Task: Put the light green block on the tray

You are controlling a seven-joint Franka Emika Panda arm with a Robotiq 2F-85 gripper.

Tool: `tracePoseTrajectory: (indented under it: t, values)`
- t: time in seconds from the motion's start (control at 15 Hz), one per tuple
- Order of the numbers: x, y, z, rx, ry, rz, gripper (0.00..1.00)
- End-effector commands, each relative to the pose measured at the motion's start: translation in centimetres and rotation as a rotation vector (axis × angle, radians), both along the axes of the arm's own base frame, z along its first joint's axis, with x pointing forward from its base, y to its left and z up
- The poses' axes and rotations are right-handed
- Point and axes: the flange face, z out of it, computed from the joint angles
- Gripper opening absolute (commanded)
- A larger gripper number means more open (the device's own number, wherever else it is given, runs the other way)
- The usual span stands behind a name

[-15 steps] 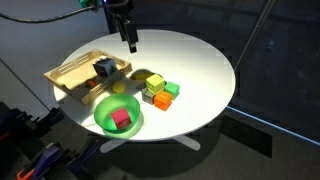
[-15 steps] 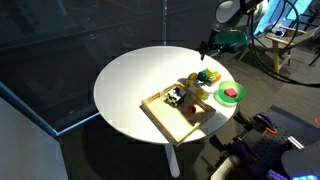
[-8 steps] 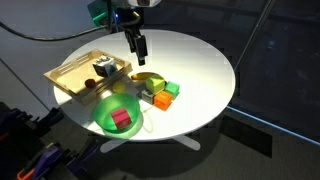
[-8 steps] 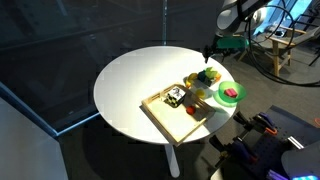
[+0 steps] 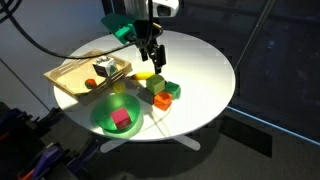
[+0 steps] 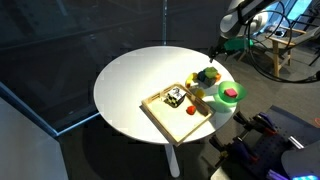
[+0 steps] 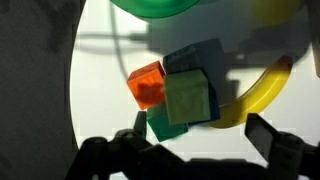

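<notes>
We see the gripper (image 7: 197,135) spread wide in the wrist view, its dark fingers (image 7: 128,152) at the bottom edge of the picture and nothing pinched between them. Just ahead of them lies the light green block (image 7: 188,98), packed into a tight cluster of toys. An orange block (image 7: 148,85) touches its left side, a darker green block (image 7: 163,126) sits at its near left corner, and a dark bluish block (image 7: 196,58) stands just behind it. A yellow banana-shaped toy (image 7: 258,88) curves round the right side. At the far edge we see part of the green bowl (image 7: 158,8).

In an exterior view the gripper (image 5: 156,62) hangs directly over this cluster on the white round table (image 5: 205,55), and we see the light green block below it. The wooden tray (image 5: 68,70) lies to the left of the cluster, apart from the block, holding a dark object (image 5: 104,68) and a small red piece (image 5: 90,84). The green bowl, near and left of the cluster, holds a magenta block (image 5: 122,118). The tray (image 6: 175,118) also shows in both exterior views.
</notes>
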Motion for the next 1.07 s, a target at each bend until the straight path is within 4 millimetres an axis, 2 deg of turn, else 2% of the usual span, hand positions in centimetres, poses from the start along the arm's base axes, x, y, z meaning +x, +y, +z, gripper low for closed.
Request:
tracePoseTrajectory:
  t: [0.0,0.47,1.0]
  values:
    - [1.1,-1.4,-1.1,0.011,-0.015,0.065,1.0]
    - [2.6,-1.0,-3.7,0.04,0.008,0.118,1.0]
    - [3.7,-0.9,-5.8,0.041,0.026,0.133,1.0]
